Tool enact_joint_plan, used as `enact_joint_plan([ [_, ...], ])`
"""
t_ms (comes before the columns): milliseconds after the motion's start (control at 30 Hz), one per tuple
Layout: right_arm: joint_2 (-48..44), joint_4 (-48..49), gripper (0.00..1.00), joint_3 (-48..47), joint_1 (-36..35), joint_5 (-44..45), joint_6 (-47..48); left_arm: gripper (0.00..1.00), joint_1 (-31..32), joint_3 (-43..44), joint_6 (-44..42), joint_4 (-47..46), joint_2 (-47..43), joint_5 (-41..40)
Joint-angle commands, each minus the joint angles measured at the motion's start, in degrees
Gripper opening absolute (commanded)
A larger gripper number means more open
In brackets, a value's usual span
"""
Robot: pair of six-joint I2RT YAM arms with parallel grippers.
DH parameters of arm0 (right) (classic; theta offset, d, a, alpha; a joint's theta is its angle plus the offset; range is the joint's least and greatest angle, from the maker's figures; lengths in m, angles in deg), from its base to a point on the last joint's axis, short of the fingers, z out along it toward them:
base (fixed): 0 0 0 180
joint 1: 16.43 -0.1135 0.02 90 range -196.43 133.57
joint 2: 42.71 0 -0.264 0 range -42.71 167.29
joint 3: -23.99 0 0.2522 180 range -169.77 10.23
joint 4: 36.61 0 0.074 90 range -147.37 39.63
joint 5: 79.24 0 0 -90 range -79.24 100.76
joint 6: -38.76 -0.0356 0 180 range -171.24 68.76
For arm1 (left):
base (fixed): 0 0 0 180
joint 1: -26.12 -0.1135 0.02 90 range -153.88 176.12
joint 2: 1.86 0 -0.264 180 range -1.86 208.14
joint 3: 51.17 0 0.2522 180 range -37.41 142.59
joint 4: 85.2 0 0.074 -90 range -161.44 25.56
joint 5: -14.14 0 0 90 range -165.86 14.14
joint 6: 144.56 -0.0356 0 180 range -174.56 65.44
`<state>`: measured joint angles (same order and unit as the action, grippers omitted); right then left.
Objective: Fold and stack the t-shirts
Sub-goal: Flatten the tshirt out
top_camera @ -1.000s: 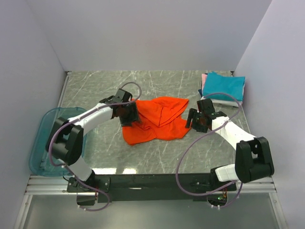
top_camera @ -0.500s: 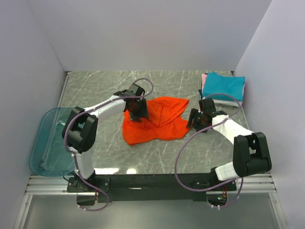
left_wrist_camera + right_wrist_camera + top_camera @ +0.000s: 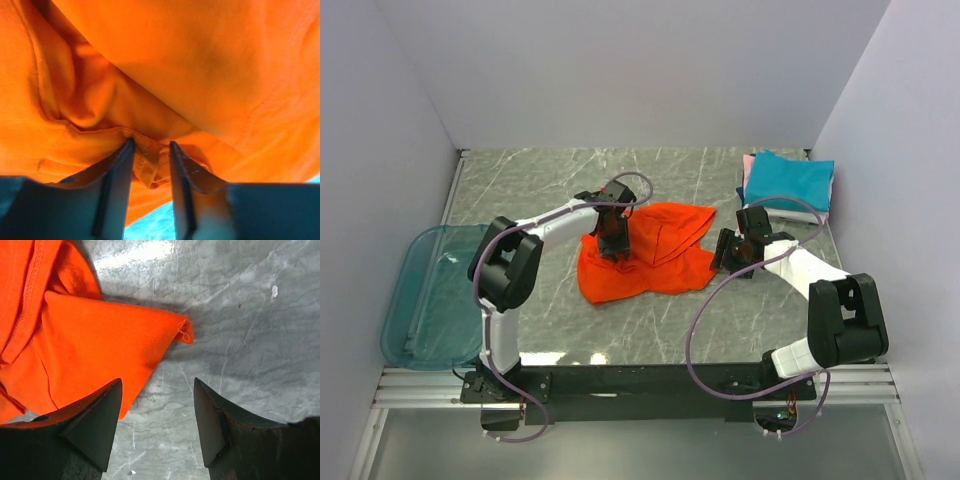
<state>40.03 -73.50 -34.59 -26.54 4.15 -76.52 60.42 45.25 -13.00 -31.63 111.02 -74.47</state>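
The grey-green marbled table (image 3: 520,180) fills the top external view. A translucent teal bin (image 3: 420,300) sits at its 9 o'clock edge and hangs partly over the side.

The orange-red t-shirt (image 3: 650,255) lies crumpled and unfolded near the middle of the table. One lobe of it reaches toward 2 o'clock, and a broader flap spreads toward 7 o'clock.

The stack of folded shirts sits in the far corner at about 2 o'clock, well apart from the orange one. The teal shirt (image 3: 790,180) is on top, a pink shirt (image 3: 748,165) shows at its left edge, and a white shirt (image 3: 785,212) shows along the near edge.

The left arm (image 3: 545,225) reaches in from 8 o'clock. The left gripper (image 3: 612,240) is down on the shirt's 10 o'clock part. In the left wrist view its fingers (image 3: 117,190) are drawn close together, with a bunched fold of orange hem between them.

The right arm (image 3: 810,270) comes in from 4 o'clock. The right gripper (image 3: 725,252) sits at the shirt's 3 o'clock edge. In the right wrist view its fingers (image 3: 100,425) are spread wide and hold nothing. A pointed shirt corner (image 3: 182,330) lies on the marble at 12 o'clock from the gap. The left finger overlaps the cloth's edge, and the right one is over bare table.
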Motion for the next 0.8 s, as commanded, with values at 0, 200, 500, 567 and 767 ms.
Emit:
enact_joint_plan([
  [0, 0.0, 1.8, 0.66, -1.5, 0.3, -0.4, 0.8, 0.38, 0.9, 2.9, -1.6, 2.2, 1.3, -3.0],
  [200, 0.0, 1.8, 0.65, -1.3, 0.3, -0.5, 0.9, 0.19, 1.5, 2.5, -2.1, 2.2, 1.7, -4.6],
  [500, 2.2, 1.6, 0.64, -3.8, 0.3, 0.5, 0.8, 0.0, 1.2, 1.1, -0.6, 2.2, -2.3, -8.1],
  [567, 3.8, 2.0, 0.62, -4.3, 0.4, 0.4, 0.6, 0.0, 1.1, 0.7, -0.1, 1.9, -4.2, -8.1],
  [767, 7.7, 2.9, 0.57, -6.2, 0.4, 1.3, 0.3, 0.0, 0.2, -1.1, 1.9, 1.6, -8.5, -7.8],
])
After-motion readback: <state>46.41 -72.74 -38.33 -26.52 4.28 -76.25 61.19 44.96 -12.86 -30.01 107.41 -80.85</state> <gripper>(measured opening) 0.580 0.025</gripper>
